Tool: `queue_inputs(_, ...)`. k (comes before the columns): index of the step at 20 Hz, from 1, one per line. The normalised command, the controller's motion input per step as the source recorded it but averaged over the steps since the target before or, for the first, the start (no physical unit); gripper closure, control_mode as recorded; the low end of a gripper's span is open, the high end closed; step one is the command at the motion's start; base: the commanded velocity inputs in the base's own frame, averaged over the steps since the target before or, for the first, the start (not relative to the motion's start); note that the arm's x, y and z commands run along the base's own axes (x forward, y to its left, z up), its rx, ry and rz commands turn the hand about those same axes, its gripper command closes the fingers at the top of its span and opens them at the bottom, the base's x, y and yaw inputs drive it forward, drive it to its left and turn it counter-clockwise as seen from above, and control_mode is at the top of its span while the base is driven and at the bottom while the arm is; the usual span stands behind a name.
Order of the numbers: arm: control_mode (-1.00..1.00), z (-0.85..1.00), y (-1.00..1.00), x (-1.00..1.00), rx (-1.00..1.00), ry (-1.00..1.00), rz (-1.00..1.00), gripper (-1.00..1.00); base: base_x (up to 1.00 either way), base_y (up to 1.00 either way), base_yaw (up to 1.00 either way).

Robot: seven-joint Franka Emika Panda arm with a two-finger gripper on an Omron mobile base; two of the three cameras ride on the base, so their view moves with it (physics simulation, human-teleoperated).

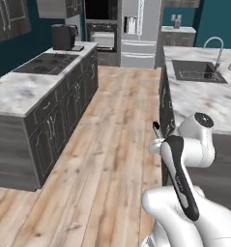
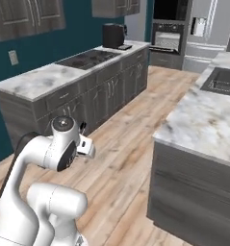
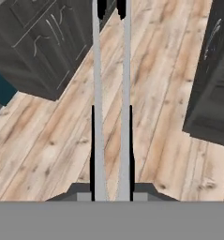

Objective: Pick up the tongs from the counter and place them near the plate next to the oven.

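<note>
The jaws grip the tongs [image 3: 111, 93], 2 arms running up the hand view's centre. Carry them level; the plate probably lies farther toward the oven [image 1: 102, 34].

Marble counter [image 1: 25, 89] carries a black cooktop [image 1: 45, 63] and a dark coffee machine [image 1: 64, 37]; opposite counter [image 1: 204, 99] holds a sink [image 1: 196, 70]

Counter [image 2: 49, 79]: marble top, dark cabinets, left.
Cooktop [image 2: 87, 58]: set in it.
Sink [image 2: 222, 79]: right island.
Floor [image 2: 131, 153]: wood planks.
</note>
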Motion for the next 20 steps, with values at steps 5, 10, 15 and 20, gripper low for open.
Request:
queue_inputs(5,1.0,0.0,0.0,0.0,0.0,0.0,0.0,1.0,0.97,0.63,-0.36)
queue_inputs(10,1.0,0.0,0.0,0.0,0.0,0.0,0.0,1.0,1.0,0.5,-0.38)
queue_inputs(15,1.0,0.0,0.0,0.0,0.0,0.0,0.0,1.0,1.0,0.48,-0.35)
queue_inputs(20,1.0,0.0,0.0,0.0,0.0,0.0,0.0,1.0,1.0,0.49,-0.3)
